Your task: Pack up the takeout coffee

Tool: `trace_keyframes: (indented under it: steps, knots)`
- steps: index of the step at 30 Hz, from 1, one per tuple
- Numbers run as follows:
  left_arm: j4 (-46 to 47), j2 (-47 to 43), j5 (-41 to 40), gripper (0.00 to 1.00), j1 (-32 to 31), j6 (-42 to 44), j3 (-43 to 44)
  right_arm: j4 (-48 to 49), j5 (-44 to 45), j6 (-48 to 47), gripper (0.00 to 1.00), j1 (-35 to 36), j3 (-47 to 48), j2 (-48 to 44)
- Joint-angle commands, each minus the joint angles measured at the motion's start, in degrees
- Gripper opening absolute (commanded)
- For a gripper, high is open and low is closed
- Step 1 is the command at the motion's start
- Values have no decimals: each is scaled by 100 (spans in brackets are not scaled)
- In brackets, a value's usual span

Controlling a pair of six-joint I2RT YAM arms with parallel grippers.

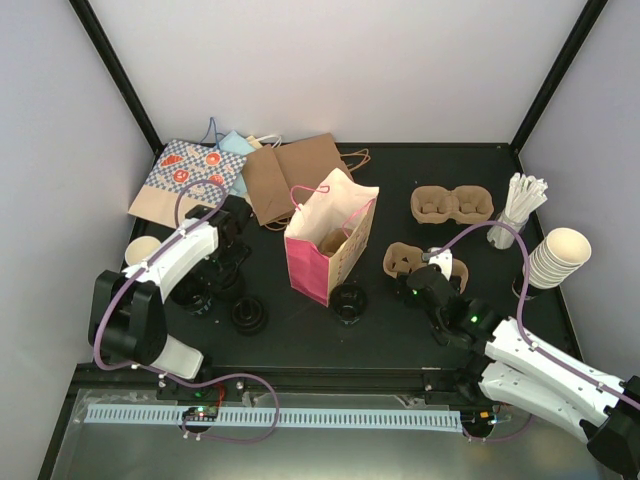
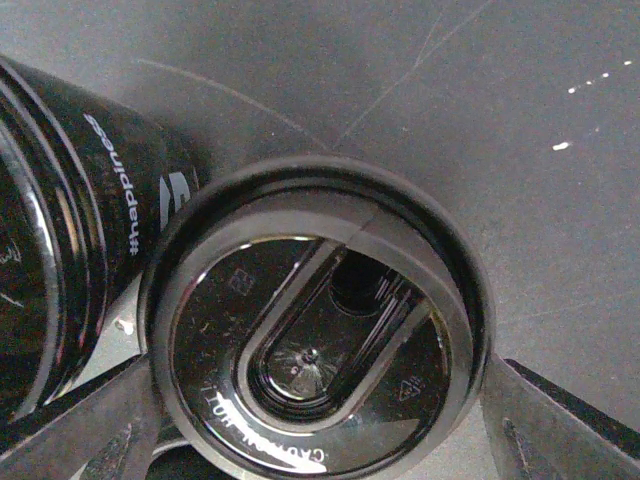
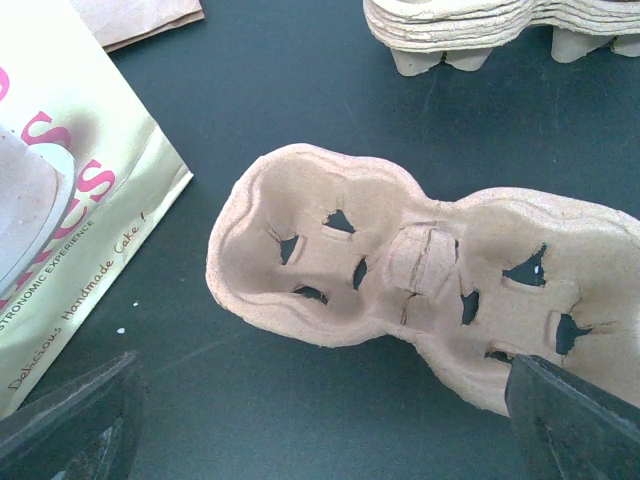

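Left wrist view looks straight down on a takeout coffee, its round black plastic lid (image 2: 315, 335) filling the gap between the two fingers (image 2: 70, 435) of the left hand (image 2: 320, 420). The hand is spread, with one finger on each side of the cup below the lid. I cannot tell whether either finger touches it. The paper cup itself is hidden under its lid. It stands at the left front of the dark table (image 2: 520, 150), just beside a glossy black cylinder printed "#happiness" (image 2: 90, 230).

To pick it up well, I judge the fingers should close centred on the cup wall under the lid's rim. The grip should be gentle enough not to crush the paper or pop the lid. The lift should then go straight up, upright and clear of the black cylinder.

A second lidded cup (image 1: 248, 313) stands in front of a tall pink paper bag (image 1: 325, 245), and a third lidded cup to the left of it. The bag stands open; something tan shows inside, but I cannot tell what. The right hand (image 3: 320, 430) hangs spread and empty over a tan moulded-pulp two-cup carrier (image 3: 420, 290) whose wells are both empty. A stack of like carriers (image 1: 452, 204) behind it holds nothing either. At the right, a clear glass (image 1: 503, 232) holds white stirrers, near a stack of lidless cream cups (image 1: 558, 258).
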Motion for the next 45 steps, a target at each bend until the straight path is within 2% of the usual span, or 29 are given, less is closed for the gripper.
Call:
trace_keyframes:
  steps: [1,14,37,45]
  knots:
    - [35,-105,10,87,98,83,134,134,39,-20,100,-28,-28,-25]
    - [210,-48,149,76,136,226,130,143,24,-33,100,-27,-19,16]
    - [-334,-506,131,76,125,267,525,143,16,-37,100,-33,-14,48]
    - [-315,-735,339,75,-57,967,860,145,24,-37,100,-28,-10,53]
